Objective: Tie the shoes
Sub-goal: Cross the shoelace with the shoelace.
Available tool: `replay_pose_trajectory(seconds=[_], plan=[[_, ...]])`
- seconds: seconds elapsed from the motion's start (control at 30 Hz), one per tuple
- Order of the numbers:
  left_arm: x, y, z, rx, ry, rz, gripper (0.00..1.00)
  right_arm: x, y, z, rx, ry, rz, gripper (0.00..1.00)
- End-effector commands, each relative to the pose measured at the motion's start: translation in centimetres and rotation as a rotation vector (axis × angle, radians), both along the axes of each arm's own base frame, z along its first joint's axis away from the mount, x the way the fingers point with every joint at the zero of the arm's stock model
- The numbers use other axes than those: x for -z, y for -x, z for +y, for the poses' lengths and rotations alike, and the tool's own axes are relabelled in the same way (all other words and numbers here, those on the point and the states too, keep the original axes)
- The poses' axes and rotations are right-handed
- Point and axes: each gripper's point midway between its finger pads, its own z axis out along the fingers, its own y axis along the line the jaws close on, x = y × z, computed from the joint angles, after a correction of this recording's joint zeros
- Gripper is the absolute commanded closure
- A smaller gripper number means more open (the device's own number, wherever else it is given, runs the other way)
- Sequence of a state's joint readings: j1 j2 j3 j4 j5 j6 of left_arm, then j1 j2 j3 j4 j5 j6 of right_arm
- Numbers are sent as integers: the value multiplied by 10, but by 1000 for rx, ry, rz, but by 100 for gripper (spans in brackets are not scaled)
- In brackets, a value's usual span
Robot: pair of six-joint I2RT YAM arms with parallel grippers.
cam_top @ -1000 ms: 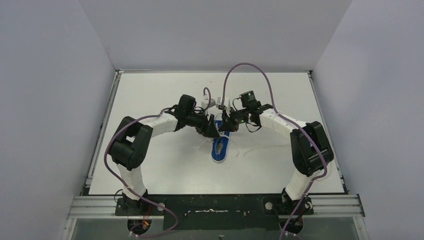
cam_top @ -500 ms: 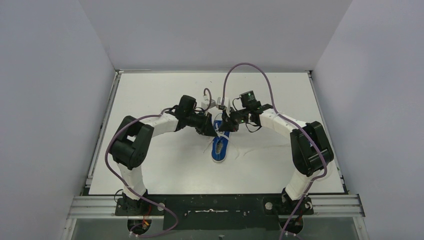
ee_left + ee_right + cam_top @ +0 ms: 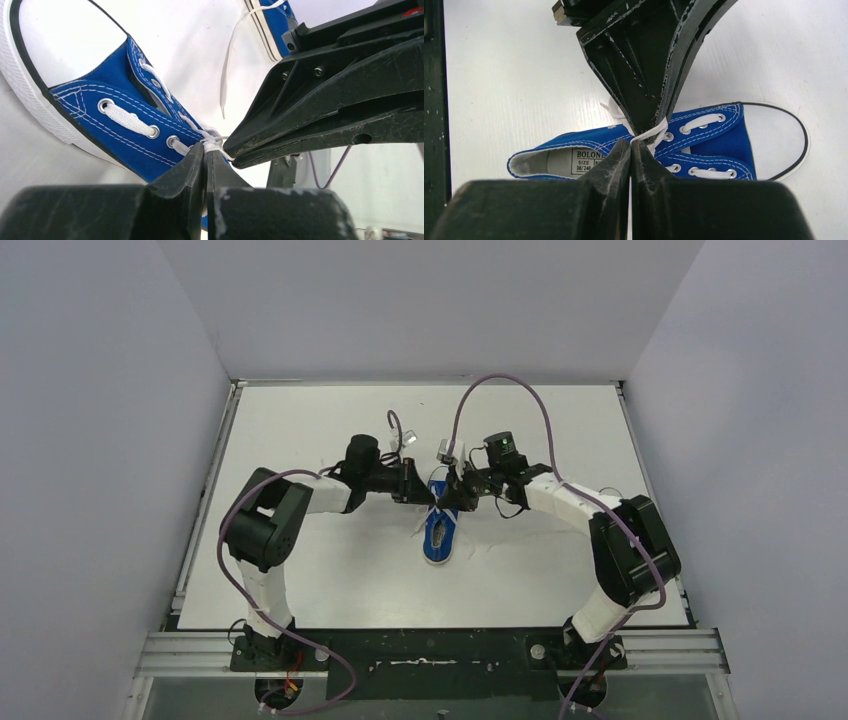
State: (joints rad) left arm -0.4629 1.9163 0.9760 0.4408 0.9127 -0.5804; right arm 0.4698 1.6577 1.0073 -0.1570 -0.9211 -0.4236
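Left gripper [image 3: 205,155] and right gripper [image 3: 630,145] pinch the white lace [image 3: 651,132] above the blue sneaker [image 3: 719,137], size label [image 3: 584,159] inside.

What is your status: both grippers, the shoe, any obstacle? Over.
Left gripper shut on the lace. Right gripper shut on it too, tips meeting over the shoe. No bow visible. Second shoe nearby, not in the way.

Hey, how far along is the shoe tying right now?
Done: the laces of the near shoe look crossed into a first knot. In hand: both arms' jaws are shut on the laces at that knot, tip to tip. Left: no bow shows yet, and the second shoe lies beyond, not held.
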Motion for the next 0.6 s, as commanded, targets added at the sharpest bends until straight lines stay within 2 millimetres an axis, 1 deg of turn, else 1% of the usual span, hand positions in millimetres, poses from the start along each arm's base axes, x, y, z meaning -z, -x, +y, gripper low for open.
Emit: replay_pose_trajectory(seconds=[0.0, 0.07, 0.17, 0.27, 0.33, 0.4, 0.47, 0.57], plan=[[-33, -24, -3, -65, 149, -53, 100, -16, 5, 10, 80, -53, 40, 100], [-33, -23, -2, -70, 161, -51, 100, -11, 10, 9, 88, -21, 58, 95], [-29, -22, 2, -80, 159, -40, 100, -7, 14, 7, 154, 4, 158, 90], [-29, -24, 5, -99, 174, -43, 100, -2, 26, 9, 165, 26, 219, 89], [-27, -26, 7, -109, 174, -41, 100, 2, 31, 8, 204, 44, 275, 89], [-28, -28, 8, -117, 174, -49, 100, 3, 35, 5, 238, 59, 336, 90], [-26, -28, 8, -121, 171, -50, 100, -1, 42, 8, 256, 44, 406, 89], [-26, -28, 7, -113, 176, -52, 100, -18, 46, 18, 274, -28, 487, 84]])
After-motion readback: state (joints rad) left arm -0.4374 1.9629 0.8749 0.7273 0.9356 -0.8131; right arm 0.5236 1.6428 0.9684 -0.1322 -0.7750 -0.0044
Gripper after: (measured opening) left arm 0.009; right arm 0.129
